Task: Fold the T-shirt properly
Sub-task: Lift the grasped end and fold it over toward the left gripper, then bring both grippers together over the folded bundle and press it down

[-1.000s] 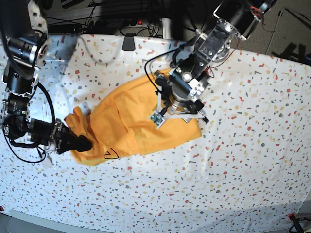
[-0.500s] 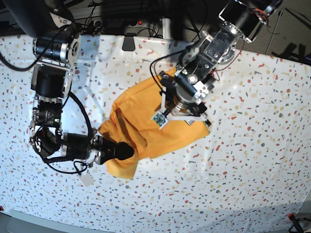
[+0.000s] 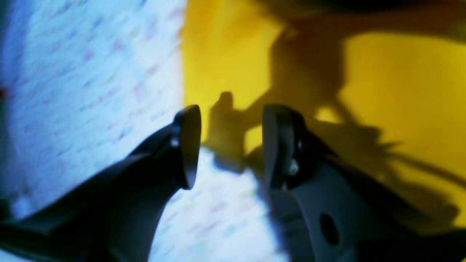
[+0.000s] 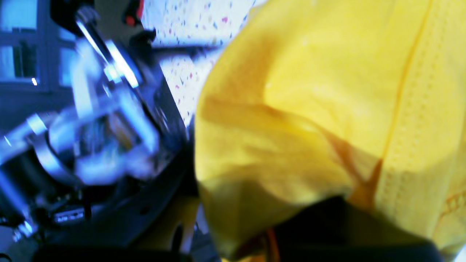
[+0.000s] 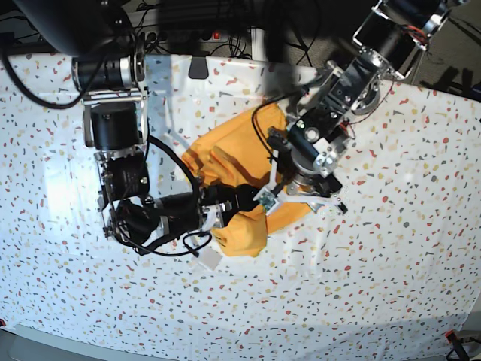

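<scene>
The T-shirt point(image 5: 225, 158) is a bunched mustard-yellow heap in the middle of the speckled table. My right gripper point(image 5: 242, 198), on the arm at the base view's left, is shut on a fold of it, and a lobe of cloth hangs below the jaws. The right wrist view is filled with the T-shirt point(image 4: 327, 109), its stitched hem running down the right side. My left gripper point(image 5: 302, 188) stands open over the shirt's right edge. In the left wrist view the left gripper point(image 3: 231, 145) straddles a corner of the T-shirt point(image 3: 382, 91) without pinching it.
A white speckled cloth point(image 5: 391, 271) covers the table. A dark flat object point(image 5: 198, 68) lies at the back edge, with cables and a power strip point(image 5: 203, 34) behind it. The two arms are close together over the shirt.
My right gripper has carried the shirt's left part rightward across the garment, up to the left gripper. The shirt has bunched into a smaller heap. The left arm shifted slightly right.
</scene>
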### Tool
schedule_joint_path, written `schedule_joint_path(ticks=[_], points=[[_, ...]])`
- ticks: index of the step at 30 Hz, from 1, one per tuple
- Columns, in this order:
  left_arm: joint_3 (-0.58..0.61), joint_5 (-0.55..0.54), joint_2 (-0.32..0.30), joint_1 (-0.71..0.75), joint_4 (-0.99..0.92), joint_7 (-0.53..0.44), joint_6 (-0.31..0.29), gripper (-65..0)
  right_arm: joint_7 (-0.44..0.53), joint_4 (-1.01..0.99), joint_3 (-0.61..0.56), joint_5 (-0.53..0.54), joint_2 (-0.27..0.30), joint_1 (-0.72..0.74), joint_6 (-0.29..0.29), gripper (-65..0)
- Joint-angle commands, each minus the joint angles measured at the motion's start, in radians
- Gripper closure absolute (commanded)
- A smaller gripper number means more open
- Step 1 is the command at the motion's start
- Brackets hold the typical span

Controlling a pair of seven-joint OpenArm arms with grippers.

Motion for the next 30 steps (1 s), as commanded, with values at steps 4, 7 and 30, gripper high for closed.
schedule_joint_path(ticks=[4, 7, 30], points=[[-0.002, 0.080, -0.026, -0.039, 0.025, 0.052, 0.082, -26.0, 0.009, 0.034, -0.030, 0.029, 0.003, 0.035, 0.002, 0.0], [-0.002, 0.075, -0.029, -0.032, 0.030, 0.074, 0.101, -26.0, 0.009, 0.048, -0.034, 0.028, -0.004, 0.035, 0.002, 0.0], [-0.002, -0.094, -0.030, 0.247, 0.203, -0.068, 0.103, -26.0, 0.074, 0.293, -0.031, -0.191, -0.015, -0.074, 0.002, 0.0]])
